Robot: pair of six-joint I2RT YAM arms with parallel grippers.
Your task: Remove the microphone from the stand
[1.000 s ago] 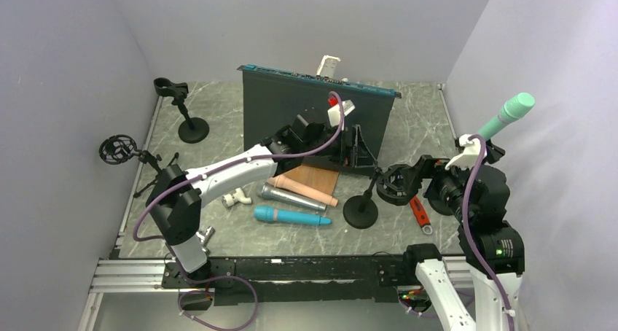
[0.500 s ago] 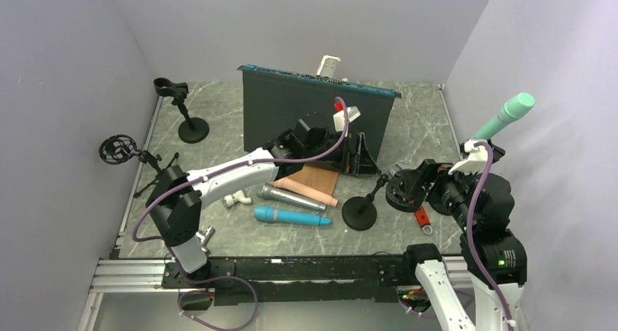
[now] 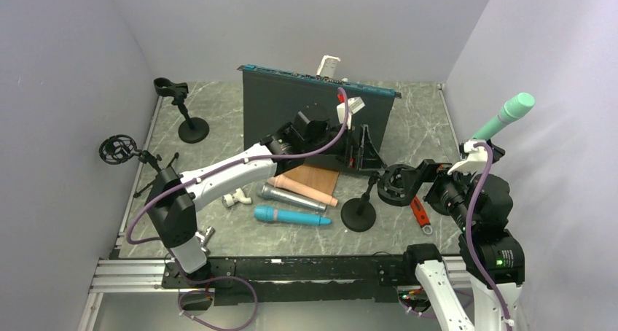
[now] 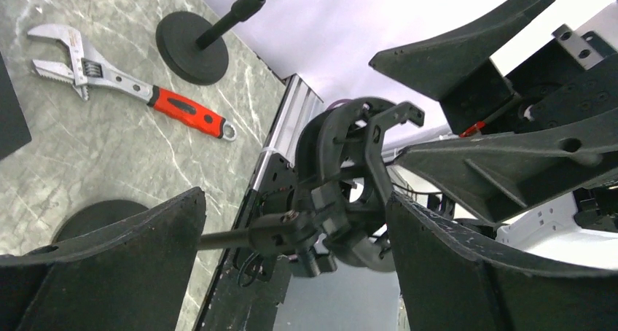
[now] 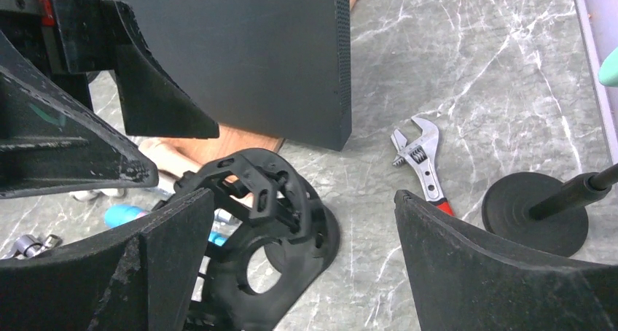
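Right fingers [image 5: 495,273] gape apart, facing the black shock-mount ring [image 5: 251,176]; left fingers [image 4: 466,273] likewise apart. I see the teal microphone [image 3: 510,114] high on its stand [image 5: 536,214], beside my right arm.

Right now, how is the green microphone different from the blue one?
The green microphone is pale mint green; the blue microphone is bright blue with a pink band. The green microphone sticks up tilted on its stand; the blue microphone lies flat on the table. Both are stick-shaped handheld microphones.
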